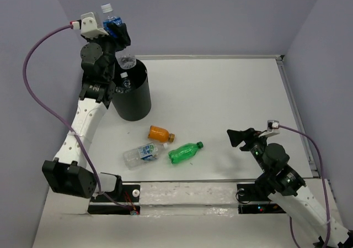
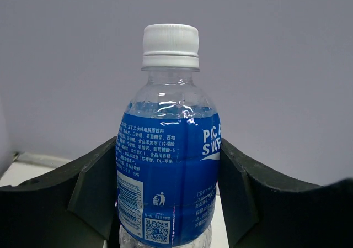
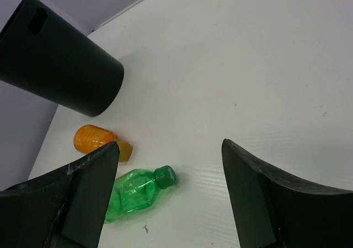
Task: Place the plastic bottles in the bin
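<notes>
Blue bottle [image 2: 168,154] held up near the bin [image 1: 135,101]
Left end effector [image 1: 117,31] pinches it standing up, cap on top; right end effector [image 1: 236,138] is spread.

The blue-label bottle [image 2: 168,165] is cut off below.

Bare table [image 1: 220,93] lies between the right pincer [image 1: 233,137] and the green bottle [image 1: 185,152], with the orange bottle [image 1: 160,133] just beyond.

White tabletop [image 1: 231,93], pale lavender walls [image 1: 220,16] around it, thin metal strip [image 1: 296,110] along its right edge
</notes>
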Controlling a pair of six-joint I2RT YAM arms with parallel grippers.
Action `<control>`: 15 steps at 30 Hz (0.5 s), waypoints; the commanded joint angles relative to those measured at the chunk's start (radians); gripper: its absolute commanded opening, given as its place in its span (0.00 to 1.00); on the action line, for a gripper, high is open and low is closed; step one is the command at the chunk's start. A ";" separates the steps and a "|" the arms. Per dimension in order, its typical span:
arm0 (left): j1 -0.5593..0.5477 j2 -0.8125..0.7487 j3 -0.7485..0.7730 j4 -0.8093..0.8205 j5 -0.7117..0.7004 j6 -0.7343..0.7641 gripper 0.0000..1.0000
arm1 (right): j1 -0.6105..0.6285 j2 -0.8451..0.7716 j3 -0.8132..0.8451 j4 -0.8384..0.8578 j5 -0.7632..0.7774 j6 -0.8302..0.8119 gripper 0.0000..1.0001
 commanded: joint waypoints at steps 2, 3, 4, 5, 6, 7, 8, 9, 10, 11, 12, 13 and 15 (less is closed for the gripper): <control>0.089 0.052 -0.092 0.094 -0.127 -0.029 0.55 | -0.003 0.036 0.016 0.081 -0.080 -0.060 0.80; 0.099 0.053 -0.108 0.129 -0.144 -0.019 0.55 | -0.003 0.040 0.017 0.090 -0.085 -0.066 0.80; 0.103 0.060 -0.132 0.142 -0.150 -0.013 0.55 | -0.003 0.043 0.014 0.095 -0.095 -0.068 0.80; 0.103 0.060 -0.140 0.151 -0.158 -0.003 0.55 | -0.003 0.043 0.013 0.101 -0.102 -0.068 0.81; 0.105 0.070 -0.146 0.160 -0.161 0.007 0.56 | -0.003 0.048 0.013 0.109 -0.108 -0.069 0.81; 0.105 0.076 -0.152 0.166 -0.172 0.017 0.56 | -0.003 0.054 0.013 0.124 -0.114 -0.074 0.81; 0.105 0.080 -0.171 0.168 -0.178 0.023 0.56 | -0.003 0.069 0.014 0.132 -0.123 -0.078 0.81; 0.106 0.077 -0.186 0.188 -0.178 0.020 0.57 | -0.003 0.080 0.026 0.141 -0.135 -0.087 0.81; 0.106 0.073 -0.204 0.202 -0.175 0.020 0.58 | -0.003 0.092 0.033 0.146 -0.143 -0.092 0.81; 0.106 0.069 -0.238 0.212 -0.173 0.017 0.59 | -0.003 0.121 0.040 0.149 -0.157 -0.100 0.81; 0.106 0.061 -0.249 0.226 -0.175 0.012 0.61 | -0.003 0.137 0.052 0.164 -0.166 -0.109 0.81; 0.106 0.060 -0.272 0.231 -0.176 0.011 0.70 | -0.003 0.152 0.057 0.175 -0.180 -0.114 0.81; 0.106 0.044 -0.293 0.237 -0.190 0.009 0.87 | -0.003 0.199 0.071 0.202 -0.221 -0.118 0.81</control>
